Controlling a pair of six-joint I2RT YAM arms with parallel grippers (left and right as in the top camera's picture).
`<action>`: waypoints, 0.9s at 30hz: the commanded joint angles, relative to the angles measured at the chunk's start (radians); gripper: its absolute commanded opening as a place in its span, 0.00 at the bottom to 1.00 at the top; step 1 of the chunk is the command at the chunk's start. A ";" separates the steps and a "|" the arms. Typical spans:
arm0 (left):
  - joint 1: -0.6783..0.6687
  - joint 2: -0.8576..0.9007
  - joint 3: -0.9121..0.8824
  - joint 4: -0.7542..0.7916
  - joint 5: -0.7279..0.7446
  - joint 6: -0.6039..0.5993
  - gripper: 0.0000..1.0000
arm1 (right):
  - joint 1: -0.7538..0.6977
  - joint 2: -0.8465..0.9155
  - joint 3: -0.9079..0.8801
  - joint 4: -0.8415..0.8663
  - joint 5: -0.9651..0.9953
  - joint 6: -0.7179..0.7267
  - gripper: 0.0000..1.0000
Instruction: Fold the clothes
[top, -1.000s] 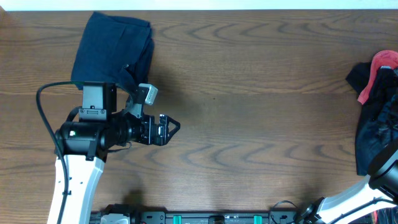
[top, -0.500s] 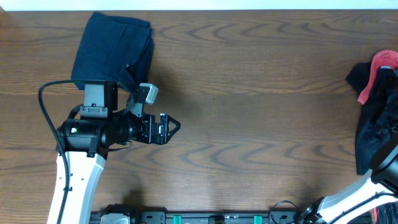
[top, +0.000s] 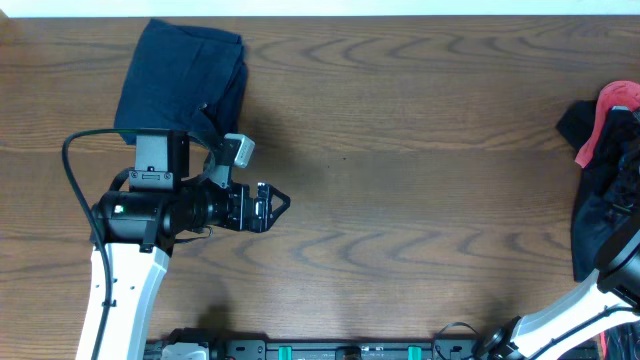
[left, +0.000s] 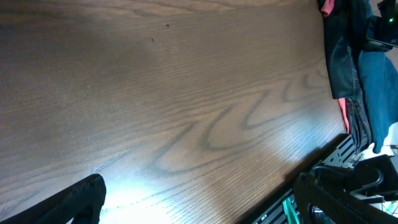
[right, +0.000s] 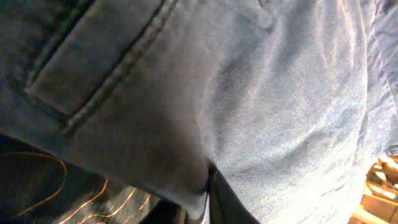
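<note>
The wooden table (top: 420, 120) fills the overhead view, most of its middle bare grain. The left arm (top: 125, 270) reaches in from the near edge on the left side, and only a short stretch of the right arm (top: 575, 315) shows at the near right corner.

A loose pile of clothes (top: 605, 190) lies heaped against the table's right edge, dark cloth mostly, with blue denim among it in the left wrist view. The folded bundle (top: 180, 75), a dark navy rectangle, sits at the far left corner, just beyond the left arm's wrist and well apart from the pile.

The left gripper (top: 268, 208) hangs over bare wood near the bundle, pointing toward the middle of the table, its jaws spread wide and holding nothing.

The right gripper (right: 209, 196) is pressed close into a blue denim garment (right: 261, 106) (a stitched seam runs across it), its jaws nearly shut.

A red garment (top: 605, 120) lies draped over the pile's far end.
</note>
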 joint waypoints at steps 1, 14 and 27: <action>-0.002 0.004 0.007 -0.003 0.003 0.018 0.98 | 0.010 -0.026 0.042 -0.005 -0.041 0.030 0.01; -0.002 0.004 0.007 -0.003 0.003 0.017 0.98 | 0.113 -0.359 0.066 -0.014 -0.444 0.184 0.01; -0.002 -0.010 0.007 -0.042 -0.047 0.016 0.98 | 0.651 -0.379 0.065 0.016 -0.494 0.232 0.01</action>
